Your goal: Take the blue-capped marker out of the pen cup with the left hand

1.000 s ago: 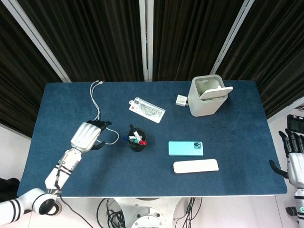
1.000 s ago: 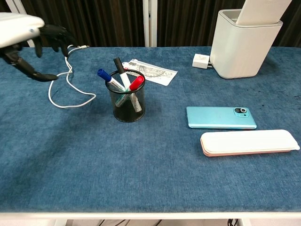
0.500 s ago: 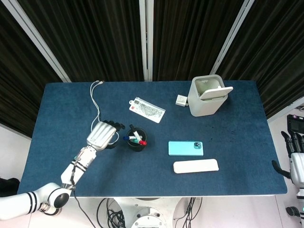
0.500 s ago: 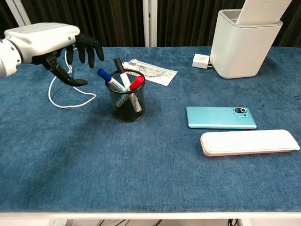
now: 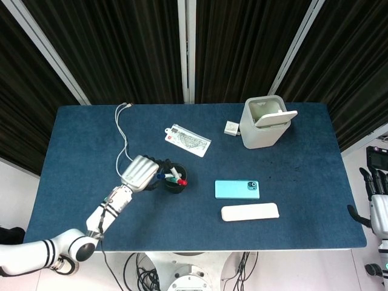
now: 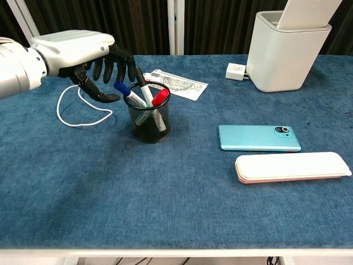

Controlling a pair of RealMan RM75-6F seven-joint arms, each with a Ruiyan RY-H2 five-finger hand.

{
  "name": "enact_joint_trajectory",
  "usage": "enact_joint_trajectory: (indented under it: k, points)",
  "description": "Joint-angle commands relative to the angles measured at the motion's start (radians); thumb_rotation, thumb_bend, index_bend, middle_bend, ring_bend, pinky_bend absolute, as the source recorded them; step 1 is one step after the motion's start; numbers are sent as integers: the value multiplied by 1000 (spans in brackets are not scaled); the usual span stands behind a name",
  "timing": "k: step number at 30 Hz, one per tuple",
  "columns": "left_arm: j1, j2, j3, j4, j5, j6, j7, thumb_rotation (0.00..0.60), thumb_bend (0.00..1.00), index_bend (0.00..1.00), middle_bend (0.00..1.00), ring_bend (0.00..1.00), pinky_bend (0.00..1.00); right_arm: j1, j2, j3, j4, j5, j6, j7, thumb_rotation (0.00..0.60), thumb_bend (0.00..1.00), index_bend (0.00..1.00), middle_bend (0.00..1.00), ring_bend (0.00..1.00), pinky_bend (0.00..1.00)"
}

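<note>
A black mesh pen cup (image 6: 150,120) (image 5: 175,185) stands left of the table's middle. It holds a blue-capped marker (image 6: 122,89) (image 5: 161,176) leaning left, a black-capped one and a red-capped one (image 6: 160,97). My left hand (image 6: 83,49) (image 5: 139,173) hovers just left of the cup, fingers spread and curled down around the blue cap, thumb below it. I cannot tell whether any finger touches the cap. My right hand (image 5: 377,200) hangs off the table's right edge, holding nothing.
A white cable (image 6: 83,113) loops on the blue table (image 6: 165,187) under the left hand. A printed card (image 6: 176,83) lies behind the cup. A teal phone (image 6: 259,137) and white case (image 6: 292,167) lie to the right; a grey bin (image 6: 287,49) stands at the back.
My left hand has travelled right, from over the cable to the cup's left rim, with its fingers now around the blue cap. The markers and the right hand have not moved.
</note>
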Motion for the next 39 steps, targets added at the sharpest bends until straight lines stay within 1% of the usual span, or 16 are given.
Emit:
enact_joint_trajectory:
  k: [1, 5, 11, 24, 27, 33, 36, 39]
  points:
    - [-6, -3, 2, 1, -7, 0, 4, 600, 313, 451, 496, 541, 575, 0, 0, 0, 1, 3, -3, 0, 600, 179, 0, 0, 0, 0]
    - [-12, -5, 3, 1, -18, 2, 7, 600, 333, 486, 503, 549, 595, 0, 3, -2, -4, 11, -13, 3, 600, 179, 0, 0, 0, 0]
    - [-21, -3, 8, -1, -29, -8, -13, 600, 350, 504, 523, 566, 621, 0, 10, -2, -8, 17, -18, 3, 600, 179, 0, 0, 0, 0]
    - [-26, -9, 13, 8, -4, 23, -66, 600, 379, 563, 572, 614, 671, 3, 24, -1, -18, 38, -40, 2, 600, 181, 0, 0, 0, 0]
    - [-21, 7, 11, -13, -1, 34, -77, 600, 381, 572, 573, 616, 672, 2, 26, 0, -20, 42, -41, 3, 600, 181, 0, 0, 0, 0]
    - [1, 68, 9, -96, 9, 67, -105, 600, 384, 576, 575, 617, 672, 1, 30, 0, -23, 41, -38, 4, 600, 181, 0, 0, 0, 0]
    - [19, 111, 9, -148, 17, 89, -122, 600, 385, 577, 577, 619, 673, -1, 31, -1, -26, 38, -33, 3, 600, 181, 0, 0, 0, 0]
    - [46, 176, 9, -222, 32, 122, -142, 600, 385, 577, 577, 619, 673, -3, 34, -1, -31, 35, -27, 0, 600, 181, 0, 0, 0, 0]
